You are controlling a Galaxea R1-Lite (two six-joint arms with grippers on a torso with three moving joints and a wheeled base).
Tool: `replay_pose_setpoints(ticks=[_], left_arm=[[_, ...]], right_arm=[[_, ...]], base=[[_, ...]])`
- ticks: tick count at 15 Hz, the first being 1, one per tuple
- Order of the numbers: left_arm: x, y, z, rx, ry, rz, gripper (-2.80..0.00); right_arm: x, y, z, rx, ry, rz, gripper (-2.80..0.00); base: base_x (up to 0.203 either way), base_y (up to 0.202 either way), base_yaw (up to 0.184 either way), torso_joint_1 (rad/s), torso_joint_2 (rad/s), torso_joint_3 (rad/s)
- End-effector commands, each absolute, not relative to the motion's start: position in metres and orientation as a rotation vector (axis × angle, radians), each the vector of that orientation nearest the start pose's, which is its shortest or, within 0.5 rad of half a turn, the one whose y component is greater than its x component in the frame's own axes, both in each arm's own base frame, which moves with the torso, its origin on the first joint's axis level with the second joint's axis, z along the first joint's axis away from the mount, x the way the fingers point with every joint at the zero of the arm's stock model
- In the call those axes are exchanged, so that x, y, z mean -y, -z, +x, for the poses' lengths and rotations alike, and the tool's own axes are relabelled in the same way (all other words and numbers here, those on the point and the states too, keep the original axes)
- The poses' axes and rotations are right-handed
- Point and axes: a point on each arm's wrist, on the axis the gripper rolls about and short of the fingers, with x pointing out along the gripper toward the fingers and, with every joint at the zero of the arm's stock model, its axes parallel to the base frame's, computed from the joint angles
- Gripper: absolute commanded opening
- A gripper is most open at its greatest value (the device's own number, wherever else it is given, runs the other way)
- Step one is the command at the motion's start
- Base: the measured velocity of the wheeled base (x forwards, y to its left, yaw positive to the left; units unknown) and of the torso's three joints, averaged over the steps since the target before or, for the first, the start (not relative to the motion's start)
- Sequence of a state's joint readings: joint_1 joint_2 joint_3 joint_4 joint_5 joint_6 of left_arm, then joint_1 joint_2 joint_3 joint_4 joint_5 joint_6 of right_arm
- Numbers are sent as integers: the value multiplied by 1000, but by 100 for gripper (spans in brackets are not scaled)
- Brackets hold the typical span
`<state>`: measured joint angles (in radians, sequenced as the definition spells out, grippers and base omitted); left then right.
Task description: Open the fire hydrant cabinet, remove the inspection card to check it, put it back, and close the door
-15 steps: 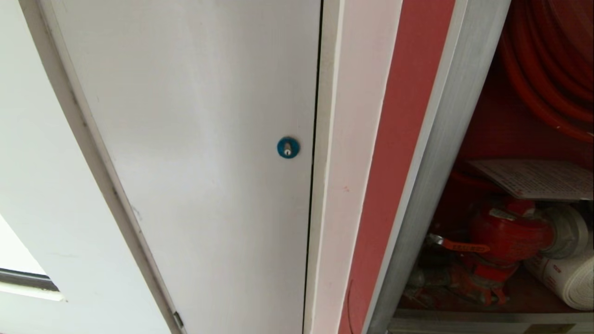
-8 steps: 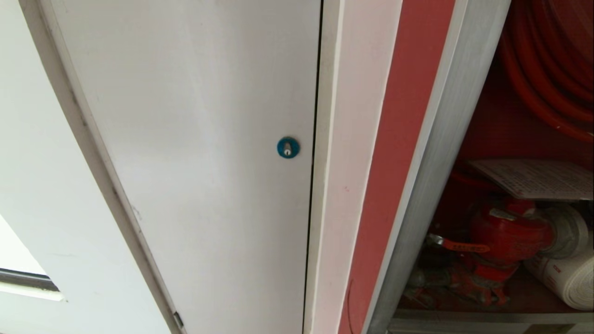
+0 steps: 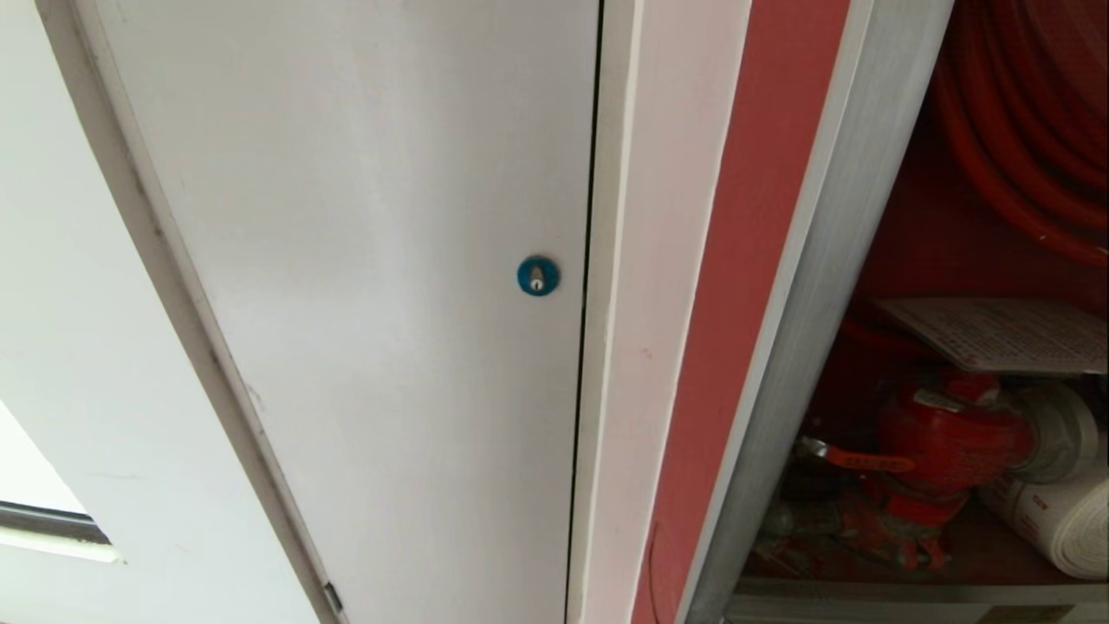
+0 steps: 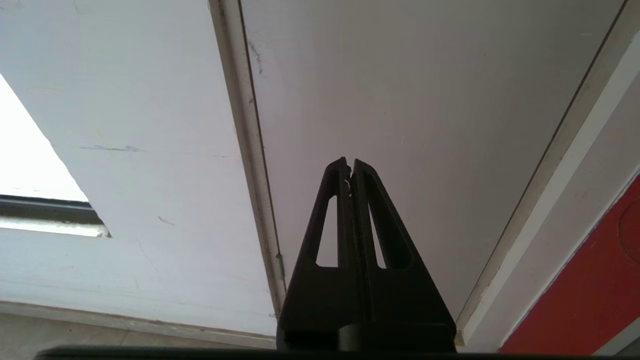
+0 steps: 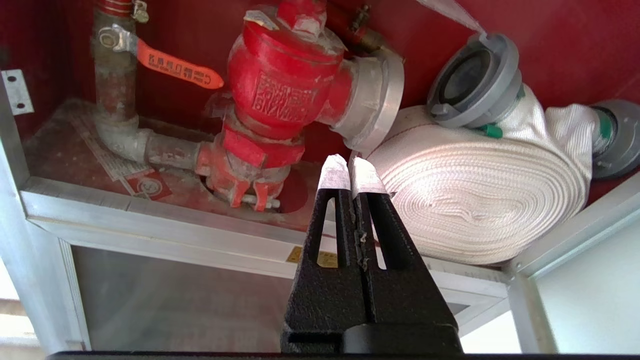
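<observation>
Head view: white panel door (image 3: 346,260) with round blue lock (image 3: 538,276) fills the left and middle; neither arm in sight here. At the right edge the fire hydrant cabinet (image 3: 814,286) stands open, brushed aluminium frame beside a red strip, red interior behind. Inside: red hose reel (image 3: 1022,130) up top, inspection card (image 3: 1005,334) lying flat just above the red valve (image 3: 944,442), pale sheet with fine rows of print, white rolled hose (image 3: 1057,520) at lower right. The cabinet's glass door seen below the shelf in the right wrist view. Right wrist view: right gripper (image 5: 351,172) in front of the cabinet's lower opening, fingers pressed together, nothing between them, white-capped tips pointing at the gap between valve and rolled hose, touching neither. Orange-handled lever (image 5: 175,65) on the pipe beside the valve; grey hose coupling (image 5: 475,80) resting on top of the roll. Left wrist view: left gripper (image 4: 350,167) parked facing the white panel door, fingers together, holding nothing
</observation>
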<state>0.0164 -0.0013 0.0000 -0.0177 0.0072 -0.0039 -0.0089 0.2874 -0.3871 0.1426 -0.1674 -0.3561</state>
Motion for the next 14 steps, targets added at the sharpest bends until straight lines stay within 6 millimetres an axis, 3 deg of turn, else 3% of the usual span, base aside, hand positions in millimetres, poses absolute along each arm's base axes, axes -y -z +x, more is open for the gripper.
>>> replay_pose_setpoints(ticks=[1, 8, 14], left_arm=[[0, -76, -22, 12, -25, -5, -280], [0, -76, -22, 12, -25, -5, -280], [0, -76, -22, 12, -25, -5, -280]], right_arm=[[4, -182, -8, -136, 153, -380, -280], [3, -186, -13, -231, 45, -523, -280], [4, -186, -11, -263, 27, -795, -280]], base=[[0, 0, 0, 0, 0, 0], [0, 0, 0, 0, 0, 0], [0, 0, 0, 0, 0, 0]])
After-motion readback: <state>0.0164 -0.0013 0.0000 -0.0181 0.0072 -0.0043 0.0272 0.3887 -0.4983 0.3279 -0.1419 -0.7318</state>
